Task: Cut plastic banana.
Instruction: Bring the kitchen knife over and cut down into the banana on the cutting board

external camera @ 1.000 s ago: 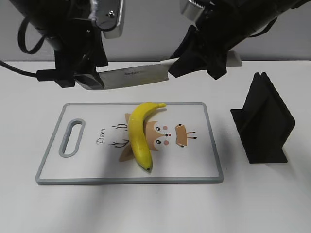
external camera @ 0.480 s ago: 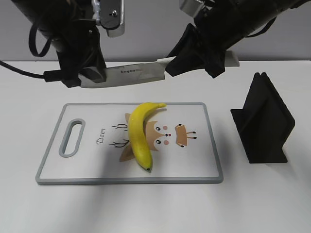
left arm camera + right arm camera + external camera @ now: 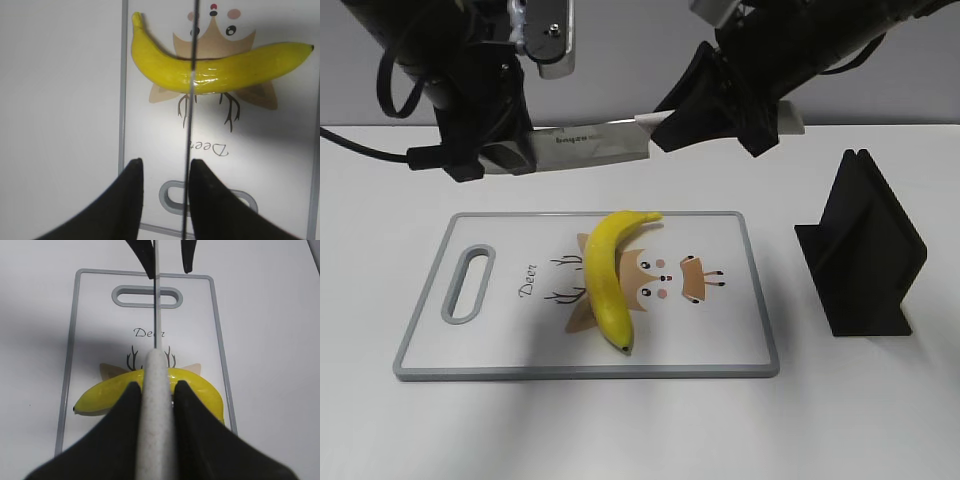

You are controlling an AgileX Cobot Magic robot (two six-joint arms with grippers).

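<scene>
Knife (image 3: 585, 143) now sits higher and further left above the worktop (image 3: 380, 230) than a second ago; over that second the blade has shifted leftward and lifted slightly, and the right arm has followed it. Blade hangs level, edge on, well above the cutting board (image 3: 740, 300), not touching anything below.

Right pincer (image 3: 155, 390): closed on the knife's pale handle (image 3: 155, 410), fingers pressed to either side of it.

Left pincer (image 3: 165, 170): its two dark fingers stand either side of the blade. In the left wrist view the blade runs close along the right-hand finger with a gap to the other, so it does not yet pinch the blade but only brackets it.

Plastic banana (image 3: 605, 275): lies flat on the board, across the deer print, stem toward the far edge, dark tip toward the near edge. Whole, no cut visible. Both wrist views show the blade line crossing the banana near mid-length.

Judgement: the shift looks like lining up the knife rather than cutting; the cut itself is not yet begun. Next would be the left pincer closing on the blade, with the knife still up above the board. Risk: the glossy curved fruit may roll or skid under the edge, as nothing holds it.

Containers: black knife stand (image 3: 865, 250) on the right of the worktop, upright, slot at top with nothing in it. No other holder seen.
</scene>
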